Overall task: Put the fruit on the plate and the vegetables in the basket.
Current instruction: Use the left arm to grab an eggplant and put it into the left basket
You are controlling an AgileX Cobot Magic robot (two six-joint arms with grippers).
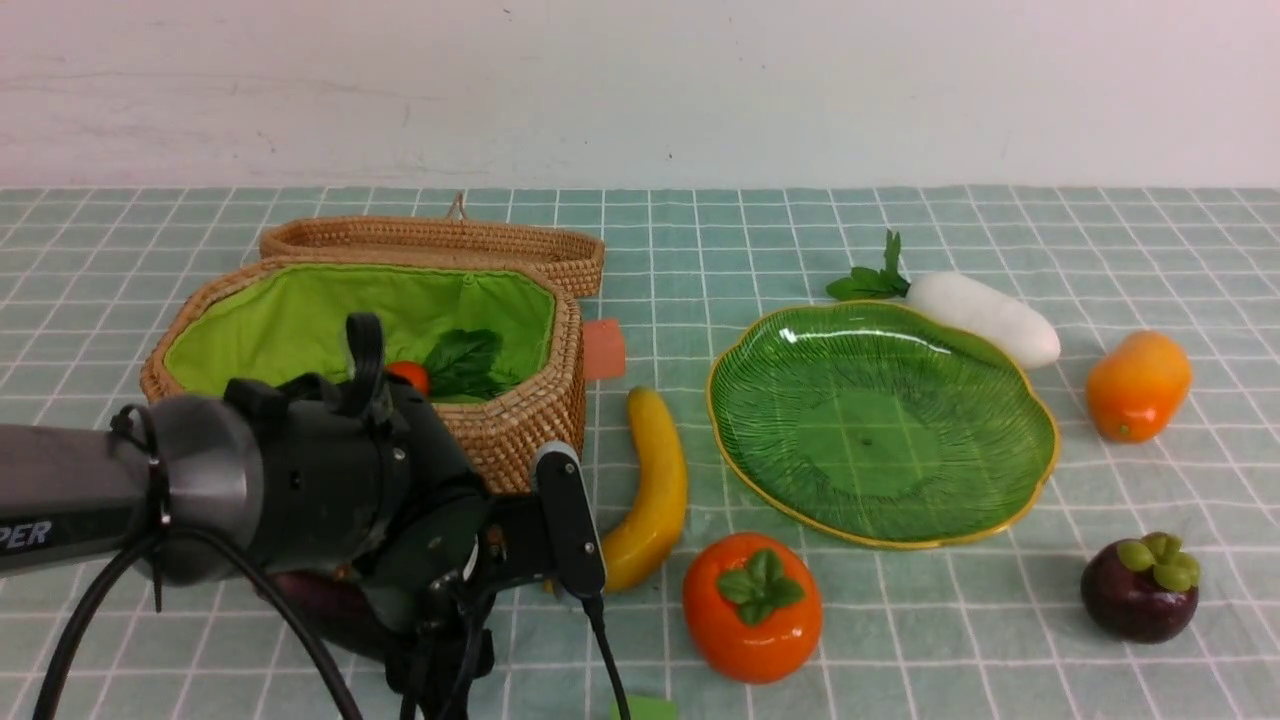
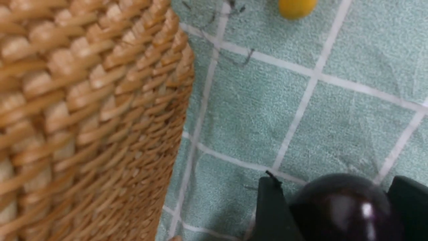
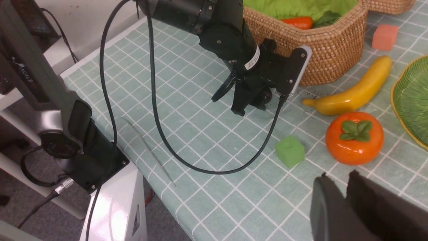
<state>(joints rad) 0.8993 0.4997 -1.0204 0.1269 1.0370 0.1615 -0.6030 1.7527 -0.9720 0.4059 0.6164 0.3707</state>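
Since the left claw sits low by the tabletop's near left corner with the eggplant pinched between its two fingers, I take the step in hand to be picking up that vegetable. I cannot tell whether it has left the cloth. My right claw hangs over the near edge, its fingers almost pressed together on nothing.

Just past it stands the persimmon, with the mangosteen toward the near right corner. Farther in, the banana lies between the basket and the plate, touching neither. The basket, on the left side, already holds the carrot, and the plate is bare. The mango sits near the right edge, and the radish lies just beyond the plate's far rim.

Next, I judge, I need a straight lift high enough to clear the wicker wall just beside the claw. After that I would carry the eggplant over the rim and let it go on the lining.
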